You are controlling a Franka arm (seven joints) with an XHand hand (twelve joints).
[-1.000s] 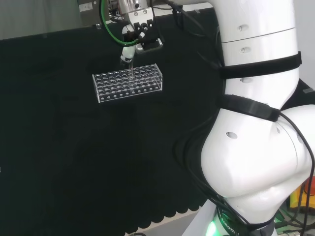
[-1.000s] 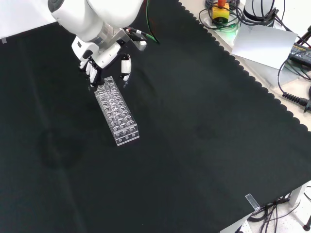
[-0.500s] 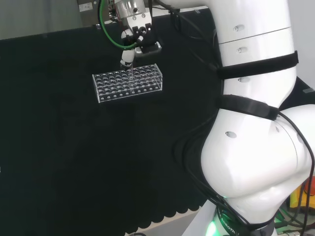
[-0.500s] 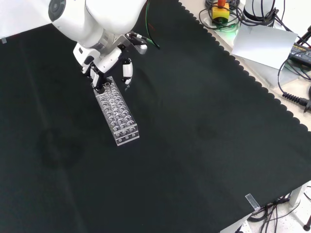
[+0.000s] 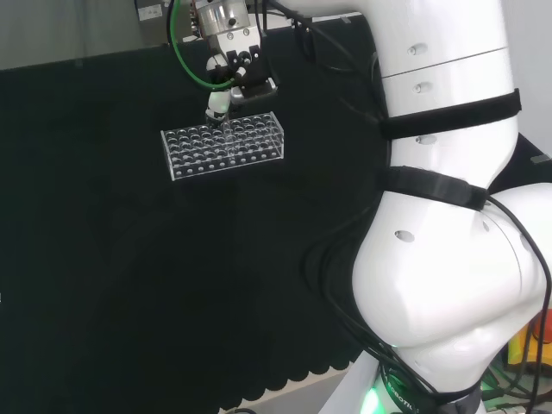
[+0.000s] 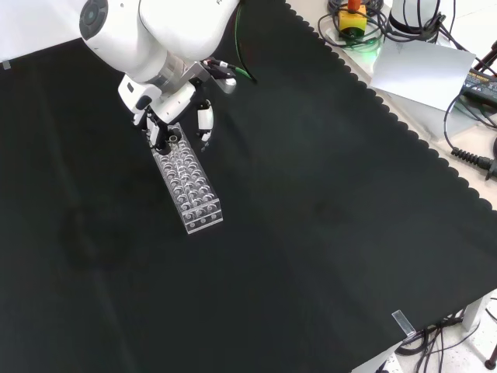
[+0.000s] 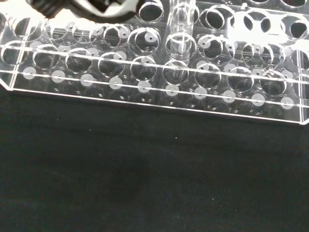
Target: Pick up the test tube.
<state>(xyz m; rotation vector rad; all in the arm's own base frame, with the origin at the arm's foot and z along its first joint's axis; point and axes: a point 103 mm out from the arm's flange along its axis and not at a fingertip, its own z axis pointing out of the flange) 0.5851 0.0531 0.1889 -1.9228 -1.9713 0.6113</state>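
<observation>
Your black-cloth worktop (image 6: 311,233) carries a clear plastic tube rack (image 6: 188,183). Above its far end, the robot hand (image 6: 167,116) curls; its hold on the clear glass test tube (image 7: 182,21) is unclear.

The test-tube rack (image 5: 223,144) is clear plastic — its rows of round holes (image 7: 143,64) show as pale rings with small white dots beneath. The test tube (image 7: 181,29) standing in it is clear glass. The cloth (image 6: 311,233) is plain black with a scalloped edge. The hand (image 6: 172,116) is black and white — a green cable (image 5: 185,65) loops beside it.
</observation>
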